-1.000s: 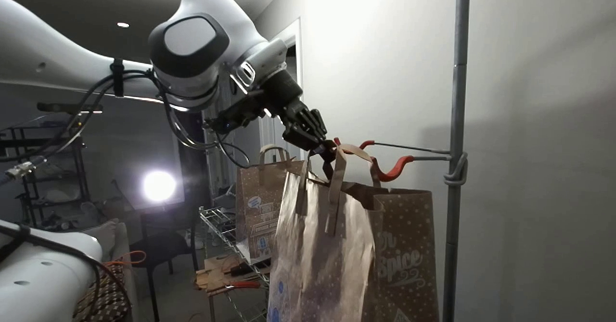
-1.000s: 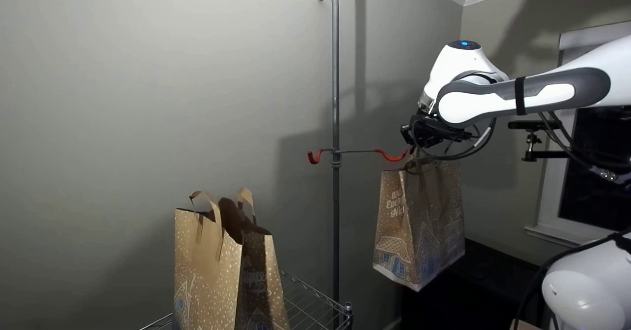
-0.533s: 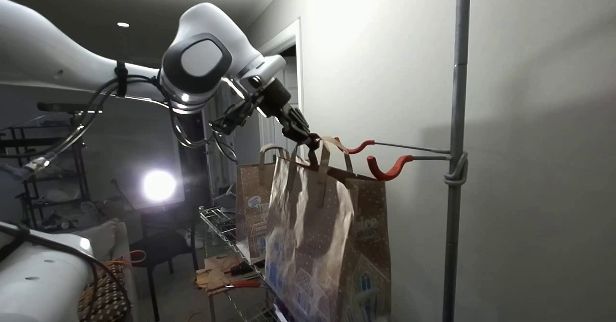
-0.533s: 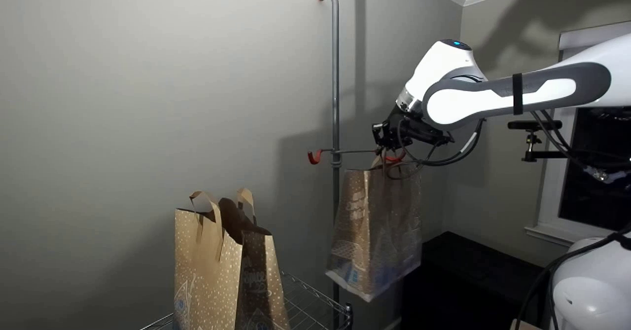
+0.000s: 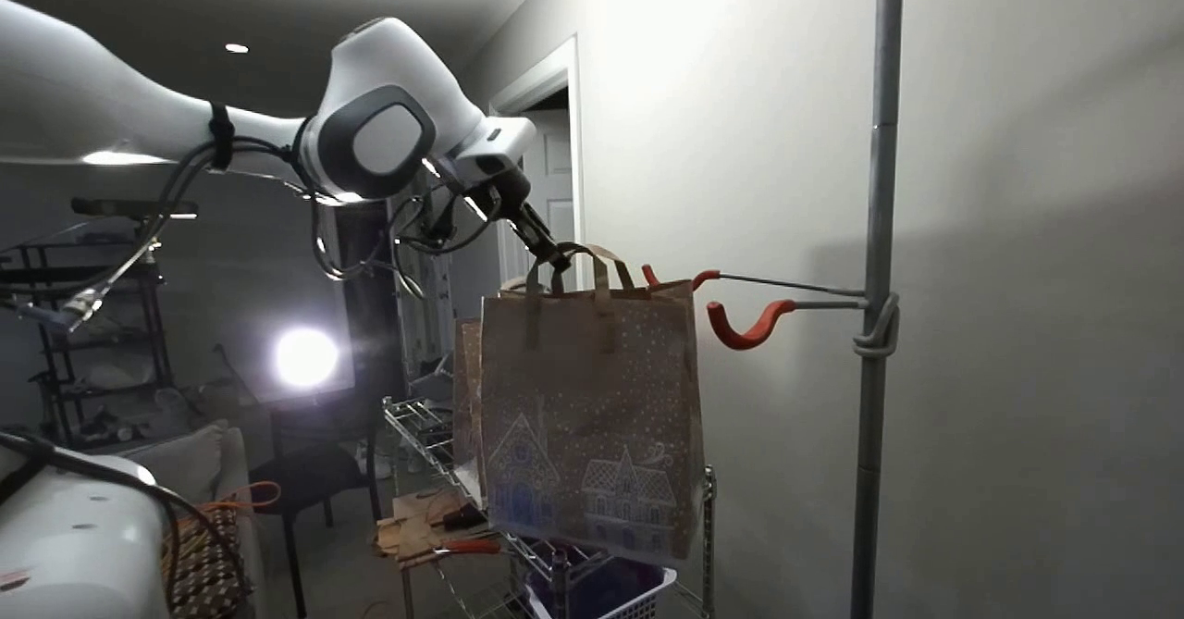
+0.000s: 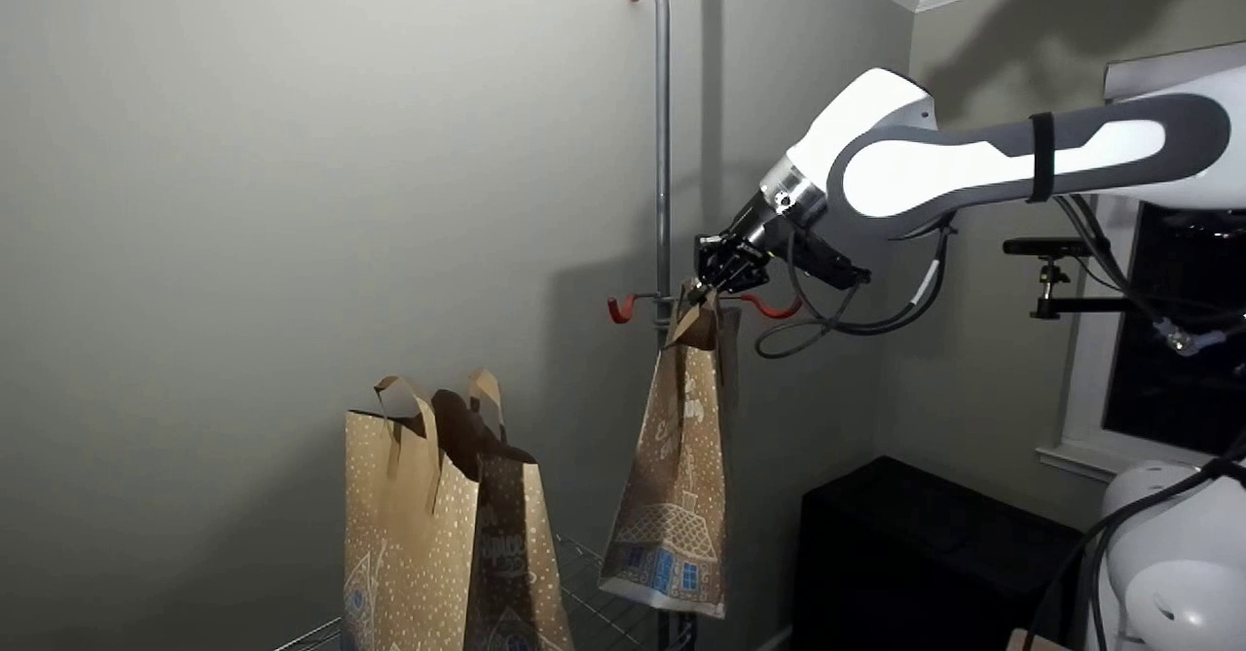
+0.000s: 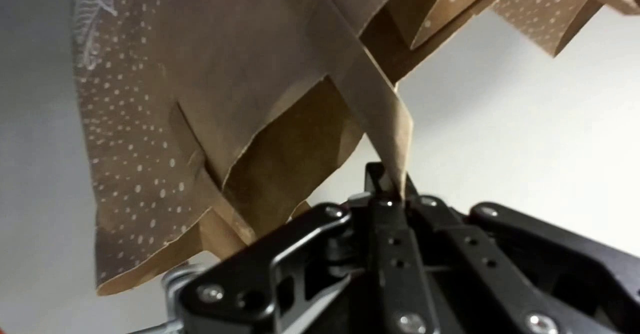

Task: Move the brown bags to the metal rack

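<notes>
Held bag (image 5: pixel 592 397): brown kraft paper, tall and box-shaped, mouth open, faces smooth with soft creases. Print: white dots above white line-drawn houses, blue on doors and windows. Location: hung from the gripper (image 7: pixel 392 189) by the metal rack (image 5: pixel 709 526); whether its base touches the wire shelf, cannot tell. In an exterior view the bag hangs tilted.

Jaws: narrow, pinching a flat, folded paper handle (image 7: pixel 380 109) of this bag.

Standing bag (image 6: pixel 409 534): same paper and dots, upright on the metal rack, 2 loop handles raised.

Metal rack: silvery wire grid, slim posts; white perforated basket (image 5: pixel 649 598) lower down.

Surroundings: smooth grey pole (image 6: pixel 663 145) with curved red hooks (image 5: pixel 743 338). In an exterior view 1 hook is partly covered by the held bag's top edge, 1 shows just beside it; true gaps unclear. Red-handled tool (image 5: pixel 472 546) near flat cardboard pieces (image 5: pixel 412 531). Black box-shaped object (image 6: pixel 925 544) under the arm.

Writing: "spice" reads on the standing bag's shaded side; lettering on the held bag's narrow side too slanted to read.
</notes>
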